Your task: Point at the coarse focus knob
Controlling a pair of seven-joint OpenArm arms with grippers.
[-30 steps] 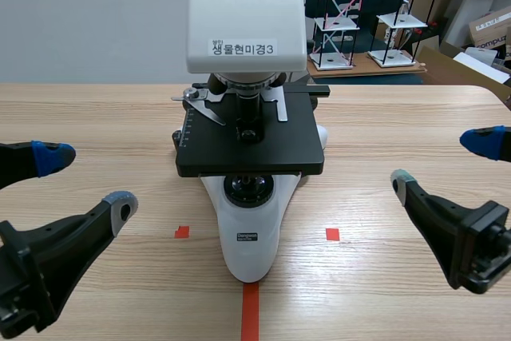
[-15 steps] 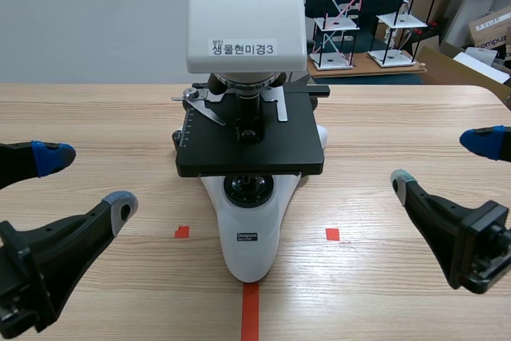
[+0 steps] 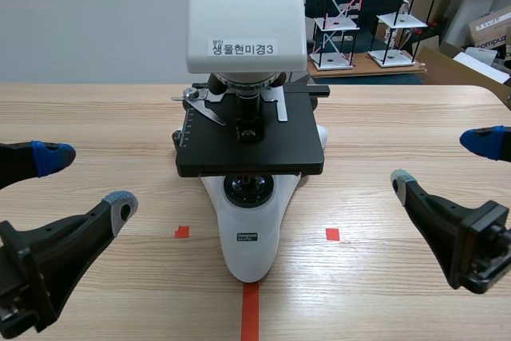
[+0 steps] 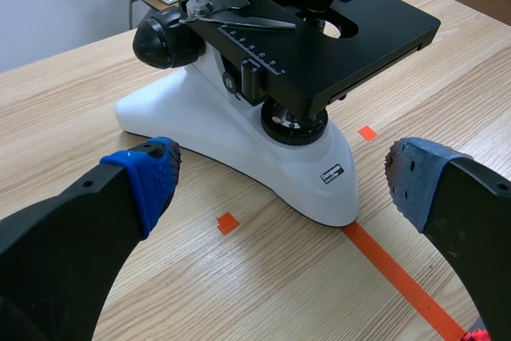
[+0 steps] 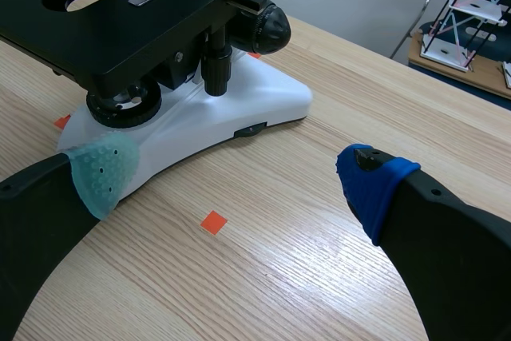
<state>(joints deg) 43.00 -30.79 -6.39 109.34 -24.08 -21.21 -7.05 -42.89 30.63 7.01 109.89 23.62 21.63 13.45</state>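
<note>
Microscope (image 3: 249,229): stands mid-table (image 3: 96,109), its white base running lengthwise away from the robot, nose toward it, over the tape line (image 3: 250,313).
Knob (image 4: 164,37): black and ribbed, low on the frame beside the stage (image 4: 383,29); its axis lies level, crosswise to the base, with one end facing out on each side, the other end (image 5: 263,28) seen from the right wrist.
Left jaws: wide apart, gripping nothing, short of the base and well away from the knob.
Right jaws: wide apart, gripping nothing, off the base's right flank.
</note>
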